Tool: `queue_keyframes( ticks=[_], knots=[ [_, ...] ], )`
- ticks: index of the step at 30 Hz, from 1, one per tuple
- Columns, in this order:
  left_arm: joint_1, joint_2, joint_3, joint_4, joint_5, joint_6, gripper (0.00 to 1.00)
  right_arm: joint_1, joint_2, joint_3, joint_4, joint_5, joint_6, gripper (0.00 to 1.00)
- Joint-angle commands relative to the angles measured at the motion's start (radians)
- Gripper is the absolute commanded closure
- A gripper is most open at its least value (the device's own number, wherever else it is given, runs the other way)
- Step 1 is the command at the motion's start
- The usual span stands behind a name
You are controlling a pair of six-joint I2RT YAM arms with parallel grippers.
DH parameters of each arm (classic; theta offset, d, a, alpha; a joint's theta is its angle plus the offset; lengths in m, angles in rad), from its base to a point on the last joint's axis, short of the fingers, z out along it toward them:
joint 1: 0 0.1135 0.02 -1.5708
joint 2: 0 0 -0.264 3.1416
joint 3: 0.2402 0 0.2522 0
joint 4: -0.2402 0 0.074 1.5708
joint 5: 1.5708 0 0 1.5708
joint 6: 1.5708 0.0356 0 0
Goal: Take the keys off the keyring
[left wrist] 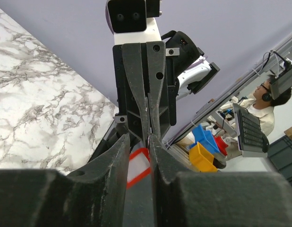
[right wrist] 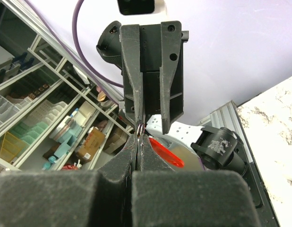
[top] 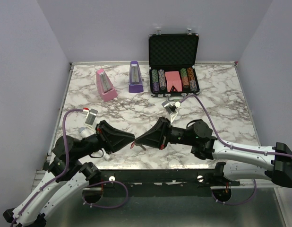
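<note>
Red keyring (left wrist: 136, 169) sits right where both tips meet, above the near edge of the surface (top: 217, 109); left gripper (top: 131, 140) jaws narrow around it, right gripper (top: 140, 140) jaws shut, facing head-on; keys too tiny to spot.

Keyring (left wrist: 136, 170): much of the red loop shows, between the fingers of the left gripper (left wrist: 139, 140). In the right wrist view, the right gripper (right wrist: 139, 142) covers its left end. Keys: too small to tell. Right arm (top: 259, 153): cut off at the frame's edge.
</note>
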Motion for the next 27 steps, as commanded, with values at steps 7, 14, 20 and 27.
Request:
queue_keyframes(
  ticks=[7, 14, 20, 27],
  knots=[
    [-0.005, 0.027, 0.054, -0.050, 0.111, 0.066, 0.86, 0.006, 0.033, 0.045, 0.038, -0.082, -0.011, 0.99],
    [-0.003, 0.031, 0.080, -0.099, 0.138, 0.089, 1.00, 0.006, 0.042, 0.063, 0.018, -0.111, -0.023, 0.99],
    [-0.003, 0.045, 0.120, -0.171, 0.167, 0.134, 1.00, 0.006, 0.064, 0.097, -0.021, -0.159, -0.036, 0.99],
    [-0.003, 0.073, 0.174, -0.271, 0.180, 0.193, 1.00, 0.006, 0.085, 0.145, -0.116, -0.208, -0.069, 0.99]
  ],
)
